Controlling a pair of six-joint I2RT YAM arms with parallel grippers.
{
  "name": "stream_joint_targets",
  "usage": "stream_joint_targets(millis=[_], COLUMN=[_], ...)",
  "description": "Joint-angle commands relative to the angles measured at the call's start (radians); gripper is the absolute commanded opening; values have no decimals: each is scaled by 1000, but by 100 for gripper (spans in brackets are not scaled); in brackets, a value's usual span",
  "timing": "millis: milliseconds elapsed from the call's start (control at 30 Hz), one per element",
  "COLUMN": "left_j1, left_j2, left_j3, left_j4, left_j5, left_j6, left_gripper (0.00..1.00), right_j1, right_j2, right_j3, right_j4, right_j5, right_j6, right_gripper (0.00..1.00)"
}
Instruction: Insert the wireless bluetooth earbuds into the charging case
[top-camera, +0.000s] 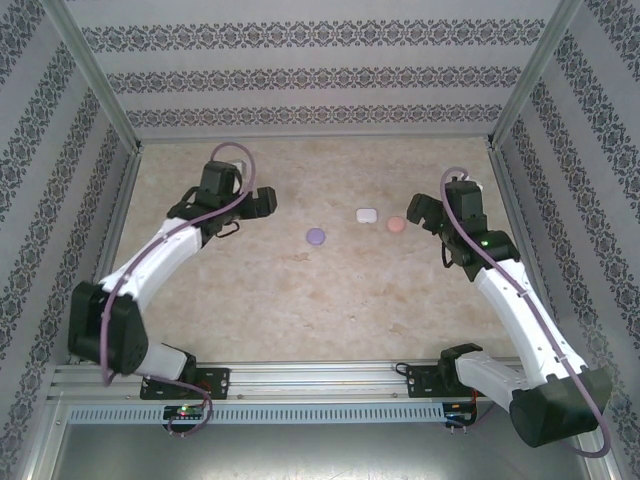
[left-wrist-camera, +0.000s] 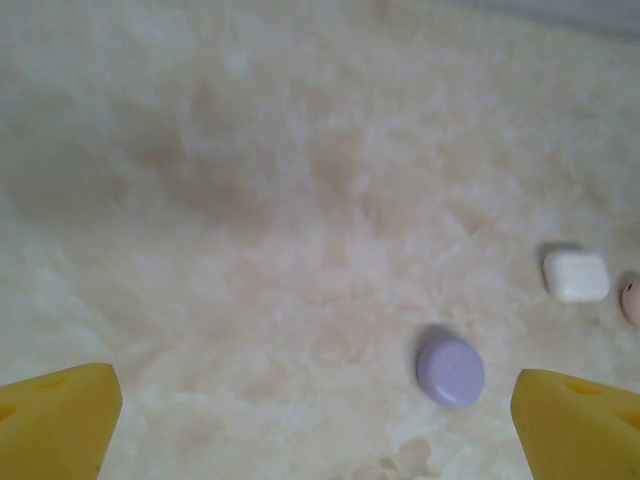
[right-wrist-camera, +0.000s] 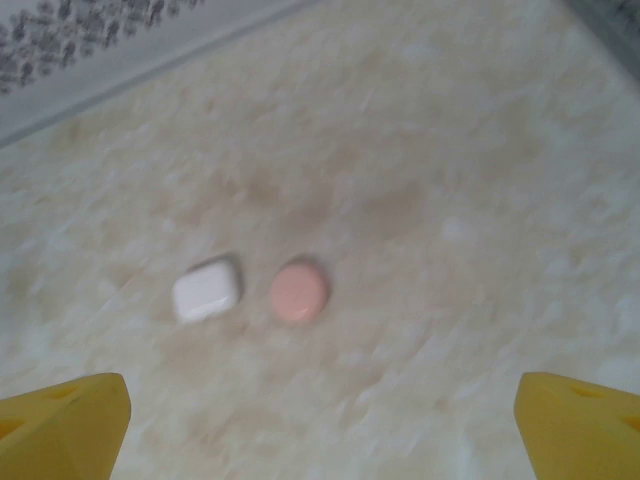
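**A:** Where are the earbuds?

**B:** Can't tell. I'd guess inside the shut cases. The round lilac plastic case (left-wrist-camera: 451, 372) lies mid-table. The white rounded-square plastic case (right-wrist-camera: 207, 290) and the round salmon-pink plastic case (right-wrist-camera: 299, 291) sit just beside each other, farther right on the mottled beige table (top-camera: 300, 300).

**A:** Handling?

**B:** Probably light, smooth and slippery, so pinch a case across its sides. The left fingers (left-wrist-camera: 60, 415) and right fingers (right-wrist-camera: 580, 420) are spread wide, holding nothing.

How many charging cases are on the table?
3: the purple case on the left, the white case in the middle, the pink case just right of it. None looks hidden.
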Motion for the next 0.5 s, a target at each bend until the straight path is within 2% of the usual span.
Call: stream_joint_targets(millis=[0,133,233,333,467], left_j1=[6,5,20,65,115], left_j2=[-134,-291,-337,-344,-287], left_j3=[-122,-324,-430,-551,-661], left_j4=[111,363,471,630,804], left_j5=[-143,-243,-322,-374,-368], left_j6=[175,329,414,444,440], left_gripper=[100,100,99,99,99], right_j1=[-10,-15,-39,-66,-97], right_j2=[-6,25,85,152,232], right_j3=[-123,-254,-326,-395,-468], right_j4=[210,449,619,794,989], right_j5=[207,278,270,237,192], right_j6=[-112,-285,-373,-425,-457], right_gripper=[98,98,98,98,98])
